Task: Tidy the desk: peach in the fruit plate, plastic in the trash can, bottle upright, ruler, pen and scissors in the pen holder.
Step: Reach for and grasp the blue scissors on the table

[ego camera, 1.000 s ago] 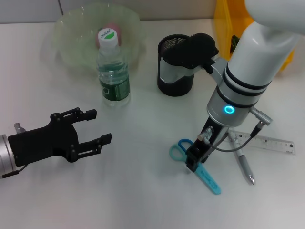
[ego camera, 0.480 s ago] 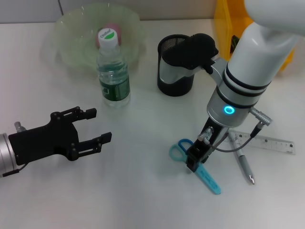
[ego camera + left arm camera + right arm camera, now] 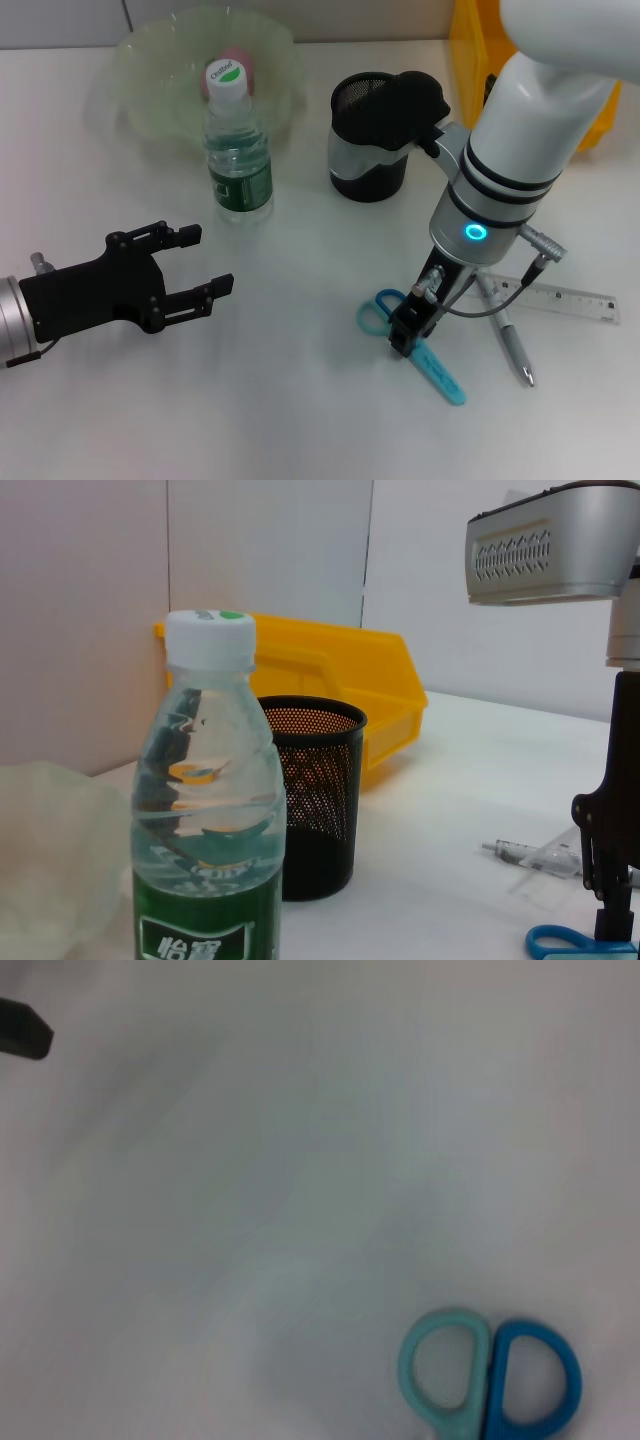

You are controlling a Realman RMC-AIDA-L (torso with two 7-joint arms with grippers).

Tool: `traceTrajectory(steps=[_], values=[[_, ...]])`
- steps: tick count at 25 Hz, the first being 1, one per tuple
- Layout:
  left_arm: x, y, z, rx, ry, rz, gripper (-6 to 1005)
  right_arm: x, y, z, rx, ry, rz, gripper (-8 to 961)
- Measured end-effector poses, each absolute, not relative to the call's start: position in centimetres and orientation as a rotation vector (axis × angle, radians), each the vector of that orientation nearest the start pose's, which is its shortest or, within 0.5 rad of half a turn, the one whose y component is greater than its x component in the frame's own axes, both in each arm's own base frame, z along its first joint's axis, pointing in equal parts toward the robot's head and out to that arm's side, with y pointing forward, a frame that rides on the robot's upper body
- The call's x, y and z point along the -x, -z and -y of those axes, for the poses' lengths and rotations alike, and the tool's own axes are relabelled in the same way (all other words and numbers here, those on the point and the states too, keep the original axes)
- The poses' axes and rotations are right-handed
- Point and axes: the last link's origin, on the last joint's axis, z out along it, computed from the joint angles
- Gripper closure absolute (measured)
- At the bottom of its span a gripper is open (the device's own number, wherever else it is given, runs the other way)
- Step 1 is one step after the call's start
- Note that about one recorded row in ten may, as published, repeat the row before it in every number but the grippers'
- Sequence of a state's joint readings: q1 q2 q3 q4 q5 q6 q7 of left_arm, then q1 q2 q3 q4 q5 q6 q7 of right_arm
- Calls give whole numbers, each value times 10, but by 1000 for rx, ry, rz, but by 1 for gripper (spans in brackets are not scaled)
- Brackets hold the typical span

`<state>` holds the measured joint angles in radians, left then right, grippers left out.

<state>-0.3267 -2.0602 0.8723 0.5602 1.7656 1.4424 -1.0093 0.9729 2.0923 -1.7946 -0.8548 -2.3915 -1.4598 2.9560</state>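
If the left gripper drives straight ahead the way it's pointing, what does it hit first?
Probably the bottle: in the left wrist view it stands upright left of centre, nearest the camera, with the pen holder behind it. In the head view the left gripper, jaws open, aims slightly to its side, so a near miss is possible.

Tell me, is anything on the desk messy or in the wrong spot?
Yes. The scissors, pen and ruler lie loose on the desk instead of in the pen holder. The right claw is down at the scissors. The bottle already stands upright, and the left claw waits open.
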Motion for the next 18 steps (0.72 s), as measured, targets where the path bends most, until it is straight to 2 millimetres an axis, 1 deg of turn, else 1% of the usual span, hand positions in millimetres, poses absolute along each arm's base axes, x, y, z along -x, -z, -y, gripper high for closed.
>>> traceTrajectory(steps=[18], values=[[316,17,-284,2607,619,439,242,-135,104,-342,2610,898,-1124,630]])
